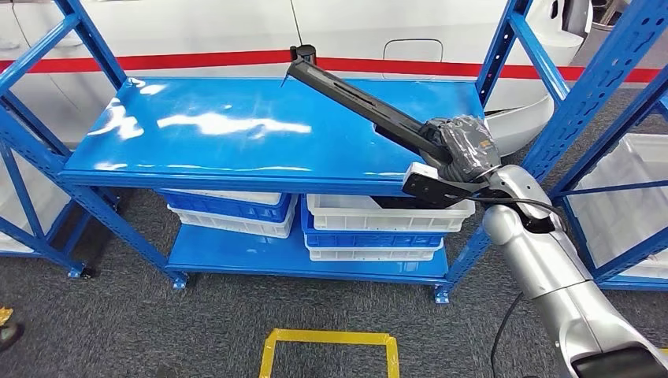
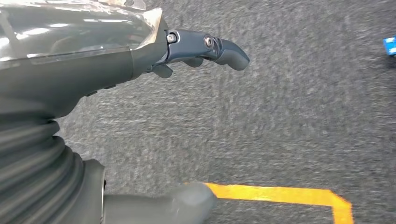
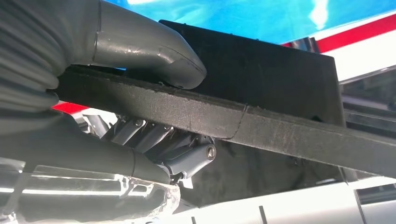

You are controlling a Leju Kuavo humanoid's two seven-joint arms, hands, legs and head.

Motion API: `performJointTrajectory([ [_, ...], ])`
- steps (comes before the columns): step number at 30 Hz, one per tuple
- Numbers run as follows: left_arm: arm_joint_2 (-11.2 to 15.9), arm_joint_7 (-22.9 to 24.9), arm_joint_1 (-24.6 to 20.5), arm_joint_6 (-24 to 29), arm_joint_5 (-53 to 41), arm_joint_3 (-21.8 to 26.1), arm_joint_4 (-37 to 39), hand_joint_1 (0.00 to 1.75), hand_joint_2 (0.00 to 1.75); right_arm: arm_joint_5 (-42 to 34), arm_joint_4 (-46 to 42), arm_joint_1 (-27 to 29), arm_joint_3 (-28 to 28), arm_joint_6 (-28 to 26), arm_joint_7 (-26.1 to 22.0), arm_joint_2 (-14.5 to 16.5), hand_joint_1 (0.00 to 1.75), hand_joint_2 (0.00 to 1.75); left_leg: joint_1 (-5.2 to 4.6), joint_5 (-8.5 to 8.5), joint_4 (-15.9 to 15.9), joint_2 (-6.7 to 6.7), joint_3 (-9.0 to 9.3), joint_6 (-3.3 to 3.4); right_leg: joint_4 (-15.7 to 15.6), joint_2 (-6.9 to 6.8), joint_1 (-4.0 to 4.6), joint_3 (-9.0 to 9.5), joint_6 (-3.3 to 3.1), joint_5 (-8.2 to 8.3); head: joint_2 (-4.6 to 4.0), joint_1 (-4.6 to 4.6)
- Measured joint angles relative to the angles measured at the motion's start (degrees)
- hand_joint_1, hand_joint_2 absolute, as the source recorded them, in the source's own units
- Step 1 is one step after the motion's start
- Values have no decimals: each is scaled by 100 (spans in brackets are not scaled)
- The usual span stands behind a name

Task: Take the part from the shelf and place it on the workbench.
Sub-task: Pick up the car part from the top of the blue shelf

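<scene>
In the head view, a blue metal shelf (image 1: 236,130) is filling the upper half of the frame, its glossy top board reflecting light. A long, dark, bar-shaped part (image 1: 370,106) is slanting from the upper centre of the frame down toward the right, its far tip poking past the back edge of the board and its near end sitting in the robot's right hand (image 1: 465,150) at centre right. The silver right arm is rising from the lower right corner.

In the right wrist view, the thick grey thumb (image 3: 154,46) is pressing on one face of the part (image 3: 261,126) while the darker fingers (image 3: 187,154) are curling under the other face, so this hand is clamping the part firmly.

In the left wrist view, the left hand (image 2: 187,51) is hanging over grey carpet beside a strip of yellow floor tape (image 2: 280,195); its fingers are gripping nothing, though how far they are curling is hard to tell.

White and blue bins (image 1: 378,224) are stacked on the lower shelf.

The pick-up step appears to be under way, the part grasped and already lifted off the shelf. The next move likely calls for backing away from the shelf with it, keeping the long far end from catching the frame, then turning toward a workbench.
</scene>
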Motion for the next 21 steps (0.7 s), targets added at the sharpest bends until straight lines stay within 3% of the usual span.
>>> performJointTrajectory([
  [2,-19,7,-5,-17,-16,-6,-1,0,175,25,-13,26,-37,-17,21,-15,175,175,43,175,-108,5,-96,-35,537,5,-8,-150,-50,-469,0,36],
  [3,-31,9,-4,-25,-29,-9,-1,0,175,48,-27,62,-60,-22,36,-24,175,175,58,233,-105,7,-165,-64,850,5,-29,-194,-34,-640,1,41],
  [4,-41,10,-3,-29,-40,-12,-1,0,175,74,-50,119,-82,-25,47,-29,175,175,73,286,-96,7,-245,-102,1090,5,-51,-190,21,-704,0,46],
  [5,-47,9,-1,-31,-49,-14,-1,0,175,103,-77,183,-104,-27,56,-34,175,175,92,340,-78,6,-331,-138,1191,4,-76,-125,105,-661,1,44],
  [7,-50,7,4,-32,-54,-15,-1,0,175,163,-145,309,-137,-35,66,-37,175,175,140,427,12,8,-527,-218,897,1,-132,241,291,-432,1,45],
  [8,-35,4,7,-32,-49,-15,-2,0,175,198,-178,355,-145,-43,74,-33,175,175,149,452,91,9,-633,-257,546,2,-148,529,348,-421,1,49],
  [9,-22,0,9,-34,-44,-15,-3,0,175,234,-213,399,-153,-56,83,-23,175,175,145,472,176,10,-726,-294,214,10,-136,755,350,-478,1,47],
  [11,7,-8,20,-40,-29,-15,-5,0,175,307,-261,480,-155,-94,106,13,175,175,118,527,299,3,-850,-345,-148,25,-102,971,285,-657,0,36],
  [13,19,-11,44,-47,-22,-15,-5,0,175,351,-276,555,-149,-118,127,62,175,175,135,585,330,-8,-901,-386,-140,22,-114,906,180,-635,0,22],
  [14,27,-11,59,-49,-21,-16,-5,0,175,362,-280,578,-145,-123,137,91,175,175,156,508,381,-17,-941,-411,-128,14,-125,862,105,-589,0,15],
  [16,39,-11,76,-50,-19,-17,-5,0,175,371,-290,593,-143,-129,152,135,175,175,194,50,775,-37,-1083,-484,-130,-2,-147,749,-52,-472,0,5],
  [18,43,-10,78,-50,-16,-17,-5,0,175,381,-298,590,-144,-129,157,172,175,175,210,-502,1515,-51,-1255,-542,-125,-12,-122,609,-125,-356,0,-3],
  [19,45,-8,77,-51,-14,-17,-5,0,175,396,-299,589,-143,-126,159,194,175,175,221,-626,1831,-52,-1292,-557,-123,-14,-111,539,-128,-300,0,-4],
  [20,46,-4,76,-53,-12,-17,-5,0,175,417,-299,585,-142,-121,164,221,175,175,231,-628,1994,-52,-1255,-563,-121,-16,-102,471,-124,-247,0,-3],
  [21,48,1,73,-57,-9,-17,-5,0,175,443,-299,576,-140,-113,176,256,175,175,238,-530,1951,-52,-1116,-554,-119,-14,-95,406,-114,-194,0,-4],
])
